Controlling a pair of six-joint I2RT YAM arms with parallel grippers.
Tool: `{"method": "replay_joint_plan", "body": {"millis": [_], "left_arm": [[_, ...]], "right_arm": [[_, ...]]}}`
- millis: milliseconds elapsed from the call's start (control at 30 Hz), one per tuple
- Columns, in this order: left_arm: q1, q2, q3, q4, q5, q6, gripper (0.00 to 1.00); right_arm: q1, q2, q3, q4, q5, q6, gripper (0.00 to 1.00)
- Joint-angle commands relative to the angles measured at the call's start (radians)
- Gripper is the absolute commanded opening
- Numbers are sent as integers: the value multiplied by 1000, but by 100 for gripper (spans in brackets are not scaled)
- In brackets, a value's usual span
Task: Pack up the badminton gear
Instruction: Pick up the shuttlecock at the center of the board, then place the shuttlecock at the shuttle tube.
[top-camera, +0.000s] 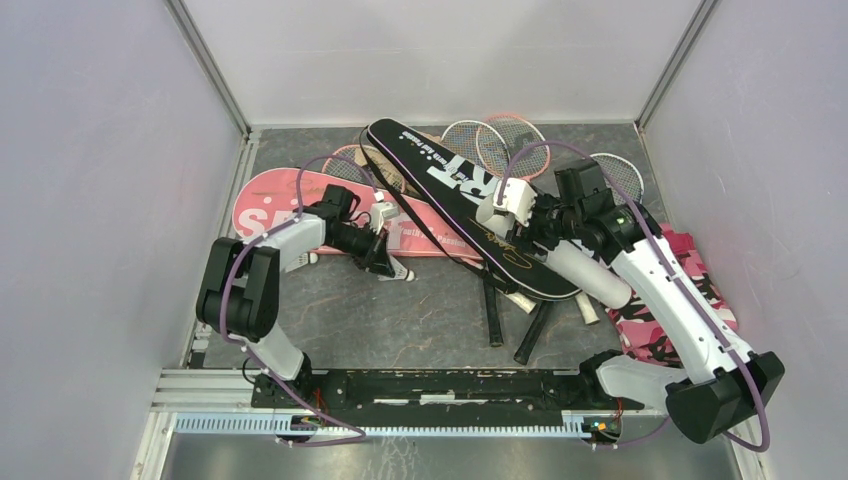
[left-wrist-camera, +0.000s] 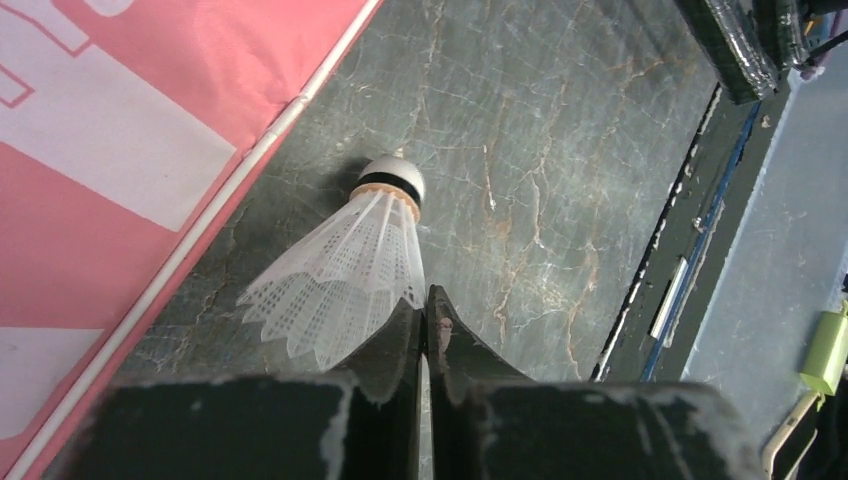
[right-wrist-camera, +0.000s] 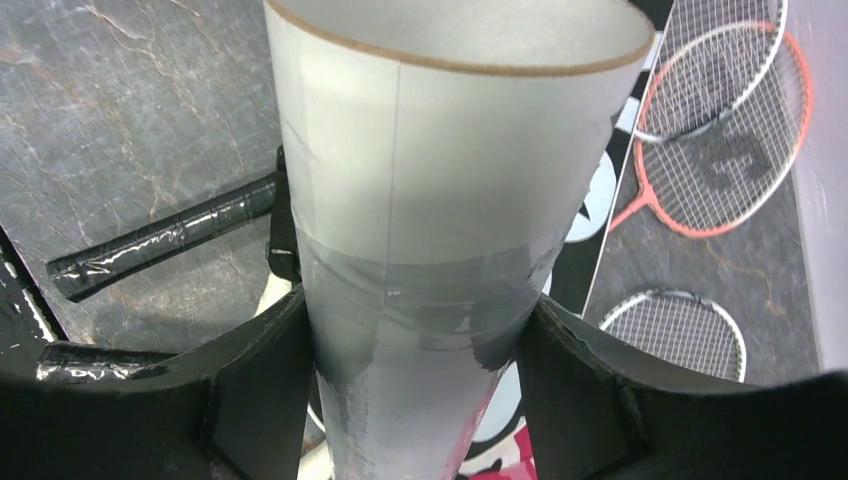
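White mesh-skirted shuttlecock lay on the dark bench beside the pink racket cover. My left claw pinched its skirt rim, which I judged featherlight and crushable. My right claw clasped the stiff long white tube.

White shuttlecock with net-patterned skirt and black and tan bands, white tube rimmed brown, pink cover lettered white, black cover lettered white with gold script, orange-red racket, white racket, pink camouflage cloth, dark grey veined table
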Motion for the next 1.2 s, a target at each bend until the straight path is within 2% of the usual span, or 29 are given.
{"method": "replay_joint_plan", "body": {"millis": [0, 233, 433, 667, 867, 1167], "left_arm": [[9, -49, 60, -96, 86, 100, 4], [9, -224, 174, -335, 128, 281, 2], [-5, -332, 316, -350, 157, 195, 2], [-122, -342, 385, -219, 120, 43, 2], [-257, -286, 415, -138, 51, -15, 2], [-320, -203, 438, -51, 32, -98, 2]], "right_arm": [[-6, 9, -9, 93, -132, -57, 17], [-5, 65, -38, 67, -254, -138, 17], [-5, 100, -55, 60, -329, -174, 15], [-5, 113, -56, 45, -369, -193, 11], [-6, 102, -61, 37, -376, -197, 10], [-5, 90, -78, 24, -403, -207, 9]]}}
